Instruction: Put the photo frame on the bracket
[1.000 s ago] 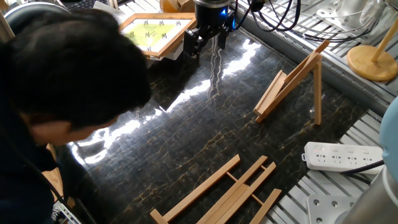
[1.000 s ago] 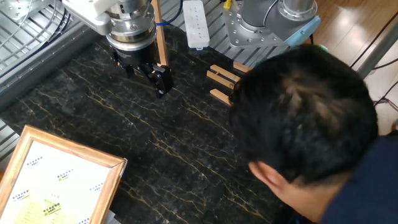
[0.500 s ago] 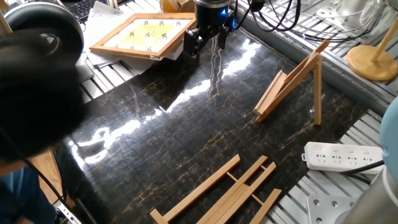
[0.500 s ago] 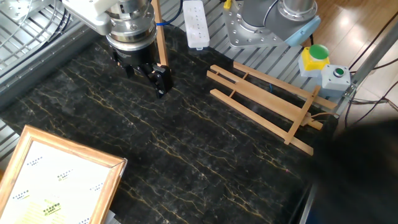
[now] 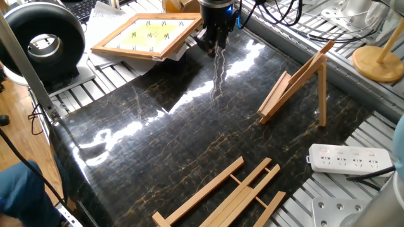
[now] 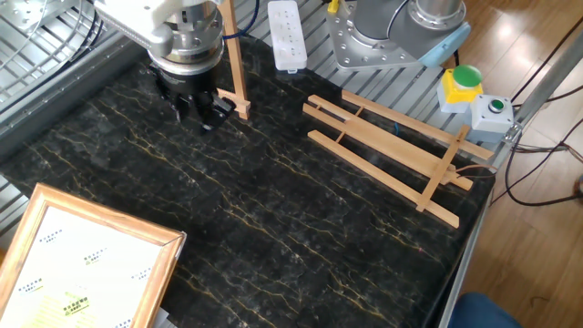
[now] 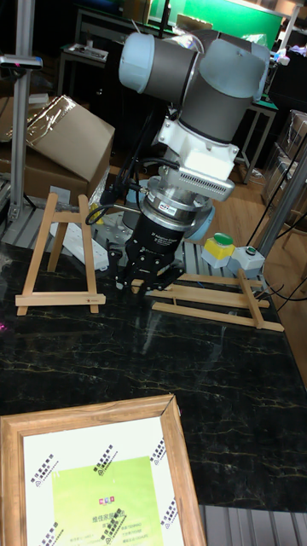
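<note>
The photo frame [image 5: 148, 34] lies flat, picture up, at the table's far left corner, partly over white papers; it also shows in the other fixed view [image 6: 82, 264] and the tall view [image 7: 94, 478]. The bracket [image 5: 300, 82] stands upright near the right edge, with nothing on its ledge [image 7: 55, 256]. Only one rail of the bracket [image 6: 232, 55] shows behind the wrist in the other fixed view. My gripper [image 5: 211, 44] hangs well above the dark table beside the frame's right corner, between frame and bracket. It is open and empty [image 6: 196, 111] [image 7: 145, 281].
A flat easel of longer slats [image 5: 221, 195] lies at the near edge [image 6: 392, 150]. A white power strip [image 5: 347, 157] and a round wooden stand [image 5: 379, 60] sit off the table's right side. A black ring-shaped device [image 5: 41, 44] stands left. A button box [image 6: 474, 91] sits beyond the flat easel.
The person's head that blocked both fixed views has gone from sight. My gripper has turned about its wrist and shifted slightly; it stays open. Frame and bracket have not moved.
</note>
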Motion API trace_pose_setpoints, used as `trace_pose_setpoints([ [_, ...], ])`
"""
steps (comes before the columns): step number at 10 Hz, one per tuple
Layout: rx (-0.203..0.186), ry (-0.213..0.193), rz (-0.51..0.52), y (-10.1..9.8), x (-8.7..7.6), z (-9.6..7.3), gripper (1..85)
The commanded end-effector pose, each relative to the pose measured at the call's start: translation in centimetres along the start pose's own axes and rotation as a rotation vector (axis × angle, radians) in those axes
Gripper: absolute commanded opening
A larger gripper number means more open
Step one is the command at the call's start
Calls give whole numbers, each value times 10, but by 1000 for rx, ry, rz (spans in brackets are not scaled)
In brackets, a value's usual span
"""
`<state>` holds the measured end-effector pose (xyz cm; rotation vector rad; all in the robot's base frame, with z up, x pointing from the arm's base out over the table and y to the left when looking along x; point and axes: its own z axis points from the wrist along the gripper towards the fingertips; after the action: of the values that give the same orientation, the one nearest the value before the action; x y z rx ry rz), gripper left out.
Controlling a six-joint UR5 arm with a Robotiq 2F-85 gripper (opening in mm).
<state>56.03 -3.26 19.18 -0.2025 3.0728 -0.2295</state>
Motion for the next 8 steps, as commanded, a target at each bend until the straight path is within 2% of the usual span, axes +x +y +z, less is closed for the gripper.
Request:
trace_pose_setpoints([
  [1,31,-15,-27,-8,-4,-1,10],
  [3,33,-15,-29,-8,-4,-1,10],
  [4,45,-9,-68,-12,-3,-2,10],
  [5,53,2,-171,-18,-2,-4,10],
  [6,130,-37,-363,-41,-17,-8,10],
  [7,150,-98,-518,-47,-35,-7,10],
  [8,180,-139,-719,-55,-51,-5,10],
])
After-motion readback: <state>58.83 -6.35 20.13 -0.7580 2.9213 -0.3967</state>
